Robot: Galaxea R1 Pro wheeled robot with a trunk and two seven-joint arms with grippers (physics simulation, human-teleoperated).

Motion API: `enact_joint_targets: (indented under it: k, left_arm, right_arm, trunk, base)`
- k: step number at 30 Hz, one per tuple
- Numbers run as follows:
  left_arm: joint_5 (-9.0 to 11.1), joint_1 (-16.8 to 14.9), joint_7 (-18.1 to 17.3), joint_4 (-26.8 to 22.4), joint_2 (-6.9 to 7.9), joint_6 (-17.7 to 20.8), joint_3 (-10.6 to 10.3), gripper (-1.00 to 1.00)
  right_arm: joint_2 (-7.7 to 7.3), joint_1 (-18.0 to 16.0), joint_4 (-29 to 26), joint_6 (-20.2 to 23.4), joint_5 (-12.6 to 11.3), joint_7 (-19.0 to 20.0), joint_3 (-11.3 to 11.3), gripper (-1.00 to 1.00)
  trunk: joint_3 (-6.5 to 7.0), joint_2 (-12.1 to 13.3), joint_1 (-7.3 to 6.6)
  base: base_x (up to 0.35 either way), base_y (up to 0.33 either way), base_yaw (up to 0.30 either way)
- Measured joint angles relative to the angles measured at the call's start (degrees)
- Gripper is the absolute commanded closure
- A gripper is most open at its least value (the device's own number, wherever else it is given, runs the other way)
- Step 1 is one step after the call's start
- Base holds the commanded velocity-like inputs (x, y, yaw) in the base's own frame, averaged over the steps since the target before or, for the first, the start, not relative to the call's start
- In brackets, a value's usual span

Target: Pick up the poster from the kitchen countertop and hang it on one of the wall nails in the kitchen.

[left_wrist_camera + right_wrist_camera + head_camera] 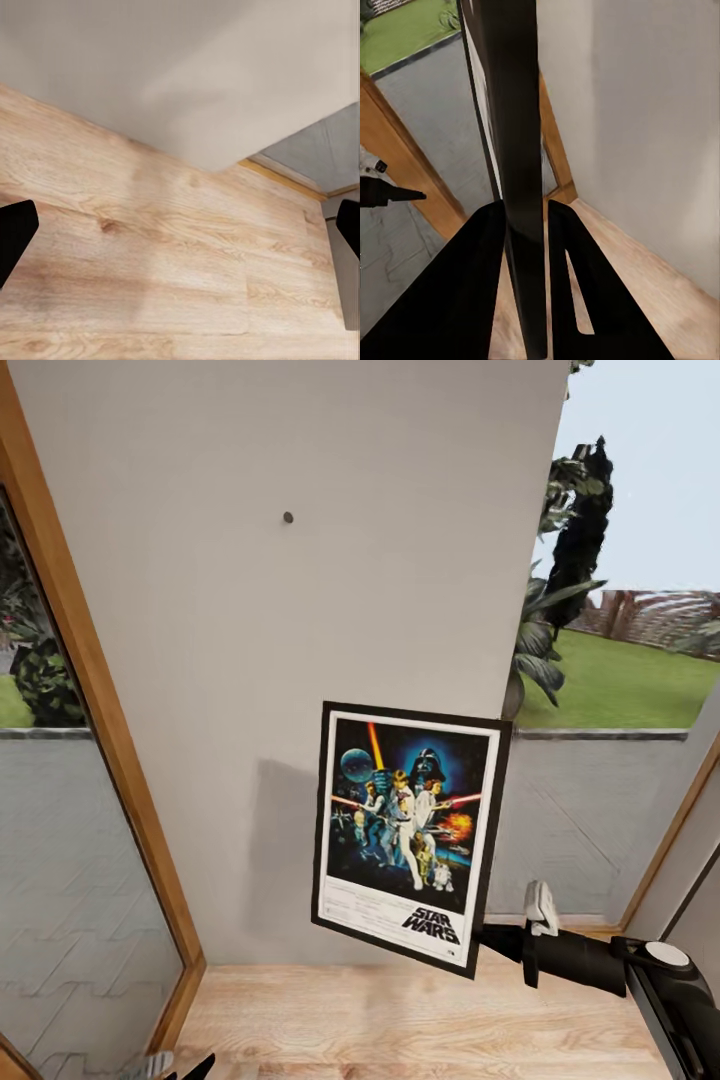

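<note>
Head view: the poster [408, 835], tilted slightly, hangs at lower centre of the frame before the pale wall [300, 660], held at its lower right edge by the right gripper [487, 938]. Its fingers [457, 300] clamp the frame edge-on. A wall nail [288, 517] sits upper centre, well above. The left gripper [180, 240] fingers spread wide over the wooden floor [150, 262].

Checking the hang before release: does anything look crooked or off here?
The poster is tilted, gripped at its lower right corner by the right gripper, and sits well below and right of the nail.
</note>
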Motion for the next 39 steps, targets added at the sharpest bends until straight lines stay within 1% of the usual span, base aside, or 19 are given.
enact_joint_targets:
  k: [6, 8, 12, 15, 18, 20, 22, 23, 24, 25, 26, 27, 28, 29, 30, 31, 32, 34, 39]
  left_arm:
    - [0.0, 0.0, 0.0, 0.0, -0.58, 0.0, 0.0, -1.00]
    - [0.0, 0.0, 0.0, -0.1, -0.85, 0.0, 0.0, -1.00]
    - [0.0, 0.0, 0.0, -0.1, -1.05, 0.0, 0.0, -1.00]
    - [-0.1, 0.0, 0.2, -0.1, -1.11, 0.0, 0.0, -1.00]
    - [-0.1, 0.0, 0.3, -0.1, -1.13, 0.0, 0.0, -1.00]
    - [-0.1, 0.0, 0.3, -0.1, -1.14, 0.0, 0.0, -1.00]
    - [-0.1, 0.0, 0.3, -0.1, -1.14, 0.0, 0.0, -1.00]
    - [-0.1, 0.0, 0.4, -0.1, -1.14, 0.0, 0.0, -1.00]
    - [-0.1, 0.0, 0.4, -0.1, -1.14, 0.0, 0.0, -1.00]
    - [-0.1, 0.0, 0.4, -0.1, -1.14, 0.0, 0.0, -1.00]
    - [-0.1, 0.0, 0.4, -0.1, -1.15, 0.0, 0.0, -1.00]
    - [-0.1, 0.0, 0.4, -0.1, -1.14, 0.0, 0.0, -1.00]
    - [-0.1, 0.0, 0.4, -0.1, -1.14, 0.0, 0.0, -1.00]
    - [-0.1, 0.0, 0.4, -0.1, -1.15, 0.0, 0.0, -1.00]
    - [-0.2, 0.0, 0.4, -0.1, -1.15, 0.0, 0.0, -1.00]
    - [-0.2, 0.0, 0.4, -0.1, -1.14, 0.0, 0.0, -1.00]
    - [-0.2, 0.0, 0.4, -0.1, -1.15, 0.0, 0.0, -1.00]
    - [-0.2, 0.0, 0.4, -0.1, -1.16, 0.0, 0.0, -1.00]
    - [-0.2, 0.0, 0.4, -0.1, -1.18, 0.0, 0.0, -1.00]
  right_arm:
    - [0.00, -0.3, -1.9, 0.4, 0.0, 0.0, 1.7, 1.00]
    - [0.00, -1.3, -3.0, 1.4, 0.0, 0.0, 2.0, 1.00]
    - [0.00, -2.9, -6.1, 5.5, 0.0, 0.0, 2.2, 1.00]
    - [0.09, -5.9, -9.0, 10.1, 0.0, 0.0, 2.3, 1.00]
    - [0.58, -9.7, -10.0, 14.1, 0.0, 0.2, 3.7, 1.00]
    - [0.91, -15.1, -10.6, 19.0, -0.1, 0.5, 7.5, 1.00]
    - [1.01, -17.6, -10.7, 21.0, 0.0, 0.6, 8.6, 1.00]
    - [3.06, -23.1, -10.8, 28.4, 0.2, 0.7, 10.1, 1.00]
    - [3.86, -29.4, -10.9, 30.5, -0.1, 0.7, 10.3, 1.00]
    - [4.36, -30.4, -10.8, 31.9, 0.0, 0.7, 10.4, 1.00]
    - [5.15, -35.8, -10.5, 34.3, 0.2, 0.8, 13.5, 1.00]
    - [5.24, -38.3, -10.5, 34.8, -0.2, 0.8, 14.4, 1.00]
    - [5.41, -39.5, -10.4, 34.9, 0.0, 0.8, 15.3, 1.00]
    - [7.29, -43.3, -8.9, 35.7, 0.0, 0.7, 17.1, 1.00]
    - [11.03, -51.8, -0.2, 36.1, 1.1, 0.4, 18.7, 1.00]
    - [11.73, -55.4, 1.8, 36.5, 0.4, 0.4, 18.7, 1.00]
    - [12.44, -59.1, 6.6, 36.4, 1.0, 0.1, 18.9, 1.00]
    - [12.81, -62.0, 10.2, 36.5, 1.0, -0.6, 19.1, 1.00]
    - [13.18, -65.7, 15.9, 36.6, 1.2, -3.1, 19.2, 1.00]
  trunk:
    - [0.00, 0.0, 0.00]
    - [0.00, 0.0, 0.00]
    - [0.00, 0.0, 0.00]
    - [0.00, 0.0, 0.00]
    - [0.00, 0.0, 0.00]
    - [0.02, 0.0, 0.01]
    - [0.00, 0.0, 0.00]
    - [-0.02, 0.0, 0.01]
    - [0.02, 0.0, 0.00]
    - [0.01, 0.0, 0.00]
    - [0.00, 0.0, 0.02]
    - [0.01, 0.0, -0.01]
    - [0.00, 0.0, 0.00]
    - [0.02, 0.0, 0.01]
    - [0.00, 0.0, 0.01]
    - [0.02, 0.0, -0.01]
    - [0.01, 0.0, 0.01]
    - [0.00, 0.0, 0.00]
    - [0.00, 0.0, 0.00]
  base:
    - [0.000, 0.000, 0.000]
    - [0.000, 0.000, 0.000]
    - [0.000, 0.000, 0.000]
    - [0.000, 0.000, 0.000]
    - [0.000, 0.000, 0.000]
    - [0.000, 0.000, 0.000]
    - [0.000, 0.000, 0.000]
    - [0.000, 0.000, 0.000]
    - [0.000, 0.000, 0.000]
    - [0.000, 0.000, 0.000]
    - [0.000, 0.000, 0.000]
    - [0.000, 0.000, 0.000]
    - [0.000, 0.000, 0.000]
    - [0.000, 0.000, 0.000]
    - [0.000, 0.000, 0.000]
    - [0.000, 0.000, 0.000]
    - [0.000, 0.000, 0.000]
    - [0.000, 0.000, 0.000]
    - [0.000, 0.000, 0.000]
